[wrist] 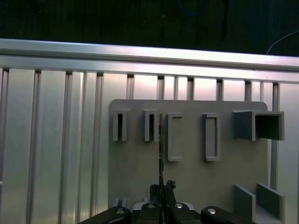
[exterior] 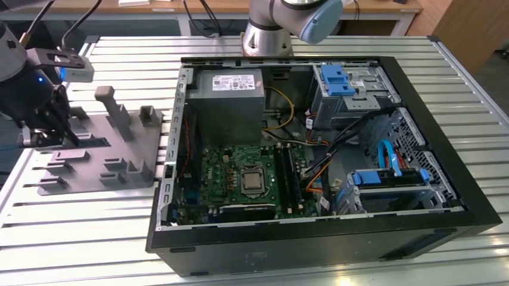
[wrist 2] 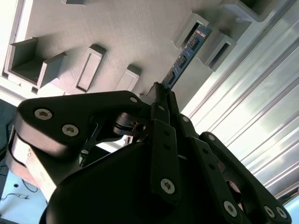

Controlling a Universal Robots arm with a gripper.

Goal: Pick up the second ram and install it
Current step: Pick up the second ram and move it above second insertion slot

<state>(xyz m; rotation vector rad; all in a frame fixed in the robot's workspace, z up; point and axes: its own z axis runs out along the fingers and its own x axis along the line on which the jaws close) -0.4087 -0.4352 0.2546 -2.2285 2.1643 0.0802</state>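
My gripper [exterior: 46,136] hangs over the grey plastic tray [exterior: 104,173] at the exterior view's left, beside the open computer case. In both wrist views the black fingers are shut on the second ram. The second ram [wrist 2: 187,50] is a thin stick with dark chips, and it reaches from the fingertips [wrist 2: 161,95] toward the tray's upright slots [wrist 2: 198,25]. Edge-on, the second ram [wrist: 160,149] is a thin dark line over the tray [wrist: 191,179], between two slot holders. Whether its far end touches the tray I cannot tell. The green motherboard [exterior: 238,179] lies inside the case.
The black case [exterior: 318,238] lies open on a slatted aluminium table [exterior: 71,250]. Inside are a grey power supply [exterior: 226,95], blue drive brackets [exterior: 338,80], loose cables [exterior: 334,149] and long dark memory slots [exterior: 288,173] by the silver socket. The arm's base [exterior: 270,30] stands behind the case.
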